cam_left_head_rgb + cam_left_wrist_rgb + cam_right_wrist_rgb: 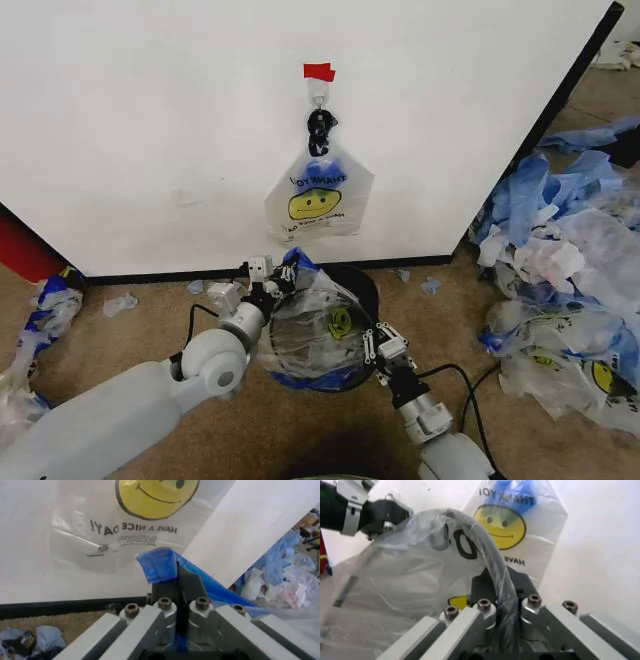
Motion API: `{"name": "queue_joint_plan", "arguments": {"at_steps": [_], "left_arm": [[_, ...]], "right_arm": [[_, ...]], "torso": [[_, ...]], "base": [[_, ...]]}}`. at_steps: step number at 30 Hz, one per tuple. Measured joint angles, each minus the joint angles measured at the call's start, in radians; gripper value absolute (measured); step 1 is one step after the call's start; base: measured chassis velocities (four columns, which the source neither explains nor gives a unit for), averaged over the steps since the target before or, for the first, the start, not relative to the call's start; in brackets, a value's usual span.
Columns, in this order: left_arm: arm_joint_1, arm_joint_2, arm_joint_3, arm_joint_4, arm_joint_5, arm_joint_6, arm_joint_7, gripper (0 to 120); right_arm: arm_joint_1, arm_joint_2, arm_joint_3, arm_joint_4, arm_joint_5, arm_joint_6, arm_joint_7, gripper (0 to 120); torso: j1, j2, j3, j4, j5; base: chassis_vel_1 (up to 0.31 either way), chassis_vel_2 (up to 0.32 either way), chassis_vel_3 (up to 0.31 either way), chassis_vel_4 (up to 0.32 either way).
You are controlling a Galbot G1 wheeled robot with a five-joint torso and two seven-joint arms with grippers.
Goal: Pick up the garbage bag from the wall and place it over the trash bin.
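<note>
Left claw [283, 272], right claw [373, 347] clamp garbage bag [315, 325] | trash bin [361, 283] beneath | bag pile [565, 260] right

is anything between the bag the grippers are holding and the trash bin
Nothing visible stands between them. The garbage bag is stretched between the left gripper, shut on its blue edge, and the right gripper, shut on its rim, directly over the trash bin. Another bag hangs on the wall behind.
</note>
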Motion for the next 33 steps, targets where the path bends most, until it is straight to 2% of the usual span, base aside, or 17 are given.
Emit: {"name": "queue_joint_plan", "arguments": {"at_steps": [16,22,26,29,30,31,33], "left_arm": [[0.034,0.04,-0.028,-0.02,0.031,-0.013,0.005,0],[0.041,0.068,-0.04,-0.004,0.087,-0.03,0.045,0],[0.046,0.095,-0.063,0.042,0.122,-0.073,0.144,0],[0.062,0.114,-0.095,0.101,0.131,-0.126,0.298,0],[0.062,0.114,-0.095,0.101,0.131,-0.126,0.298,0],[0.064,0.116,-0.101,0.119,0.132,-0.14,0.344,0],[0.068,0.118,-0.11,0.176,0.131,-0.174,0.461,0]], "right_arm": [[-0.004,0.006,0.018,0.003,0.001,0.02,0.002,0],[-0.002,0.01,0.02,-0.003,0.003,0.023,0.002,0],[0.0,0.012,0.02,-0.003,0.004,0.023,0.002,0],[0.014,0.01,0.012,-0.008,0.011,0.023,0.002,0],[0.014,0.01,0.012,-0.008,0.011,0.023,0.002,0],[0.017,0.01,0.01,-0.008,0.013,0.023,0.002,0],[0.022,0.008,0.007,-0.008,0.017,0.023,0.002,0]], "torso": [[0.0,0.0,0.0,0.0001,-0.0001],[0.0,0.0,0.0,0.0,-0.0001],[0.0,0.0,0.0,0.0,-0.0002],[0.0,0.0,0.0,0.0001,-0.0002],[0.0,0.0,0.0,0.0001,-0.0002],[0.0,0.0,0.0,0.0002,-0.0001],[0.0,0.0,0.0,0.0001,-0.0002]], "base": [[0.0,0.0,0.0,0.0],[0.0,0.0,0.0,0.0],[0.0,0.0,0.0,0.0],[0.0,0.0,0.0,0.0],[0.0,0.0,0.0,0.0],[0.0,0.0,0.0,0.0],[0.0,0.0,0.0,0.0]]}}
